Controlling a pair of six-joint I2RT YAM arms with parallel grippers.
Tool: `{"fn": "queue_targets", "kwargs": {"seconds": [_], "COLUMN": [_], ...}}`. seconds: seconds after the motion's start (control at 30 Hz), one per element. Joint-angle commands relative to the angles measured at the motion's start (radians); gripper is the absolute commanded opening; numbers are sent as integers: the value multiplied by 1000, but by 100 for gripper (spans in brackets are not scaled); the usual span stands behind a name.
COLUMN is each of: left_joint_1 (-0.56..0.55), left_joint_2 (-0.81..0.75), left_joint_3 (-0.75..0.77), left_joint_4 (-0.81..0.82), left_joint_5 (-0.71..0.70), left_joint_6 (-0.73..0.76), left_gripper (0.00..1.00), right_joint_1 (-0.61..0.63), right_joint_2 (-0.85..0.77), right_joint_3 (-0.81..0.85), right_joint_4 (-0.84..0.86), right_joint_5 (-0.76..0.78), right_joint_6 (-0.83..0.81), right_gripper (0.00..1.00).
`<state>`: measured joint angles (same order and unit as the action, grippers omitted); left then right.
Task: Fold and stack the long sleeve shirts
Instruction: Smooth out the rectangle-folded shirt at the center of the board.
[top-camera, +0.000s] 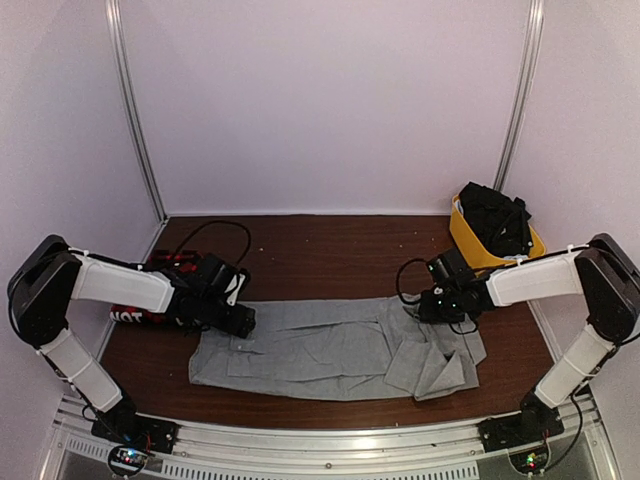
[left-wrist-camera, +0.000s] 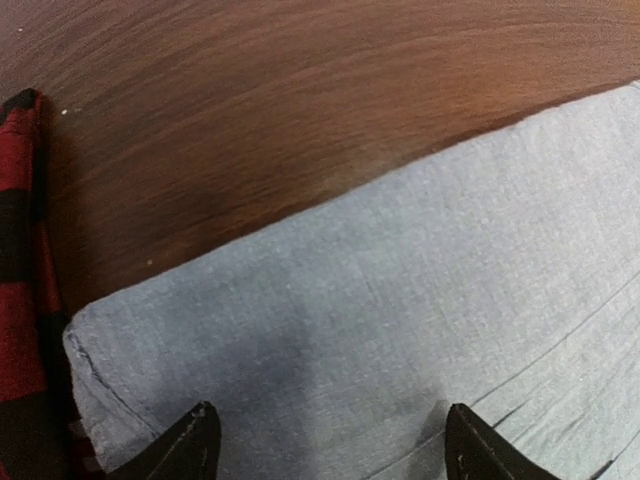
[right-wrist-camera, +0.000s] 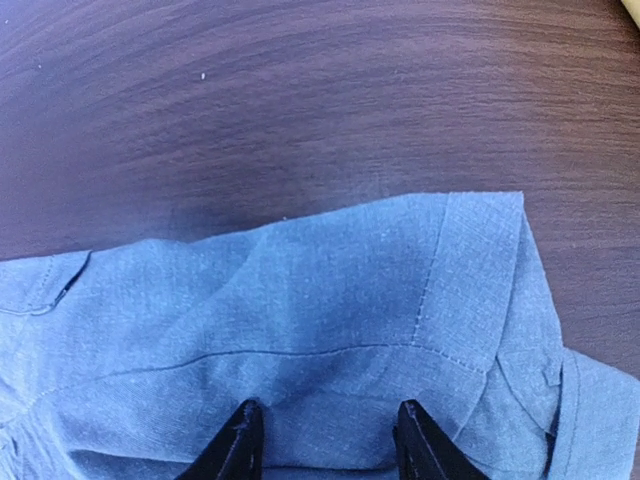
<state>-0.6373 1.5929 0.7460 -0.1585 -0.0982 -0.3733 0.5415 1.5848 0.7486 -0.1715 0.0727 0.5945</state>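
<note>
Reaching in low from both sides over the grey shirt spread mid-table: left gripper splayed wide at its left edge, right gripper parted narrower above the right-hand fold. Plaid shirt just left.

A matt, finely woven cloth with stitched seams is seen in the grey shirt at the lower centre of the top view, and a red-and-black woven cloth in the plaid shirt at the left edge of the left wrist view. The table is shown as wood grain with a smooth, faintly sheened finish, while the yellow bin at the right is formed of smooth plastic and a pale metal rail is laid along the bottom edge.
</note>
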Motion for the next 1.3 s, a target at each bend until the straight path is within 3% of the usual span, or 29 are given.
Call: {"fn": "queue_targets", "kwargs": {"seconds": [0.0,0.33,0.7,1.07,1.27], "left_joint_1": [16,20,60,100,100], "left_joint_2": [12,29,-93,-105,-59], "left_joint_3": [4,14,-6,-96,-112], "left_joint_4": [-16,-76,-35,28,71], "left_joint_5": [-87,-139,62,147,169], "left_joint_6": [-7,-28,-80,-147,-154], "left_gripper": [79,79,76,62,56], "right_joint_1": [14,13,79,214,228], "right_joint_2": [-14,-76,-247,-168,-42], "right_joint_3": [1,-43,-25,1,60], "right_joint_4": [-82,-246,-192,-135,-167], "right_joint_5": [99,267,136,127,193], "right_joint_6": [-29,-35,-44,-9,-4], "right_gripper": [45,42,43,49,42]}}
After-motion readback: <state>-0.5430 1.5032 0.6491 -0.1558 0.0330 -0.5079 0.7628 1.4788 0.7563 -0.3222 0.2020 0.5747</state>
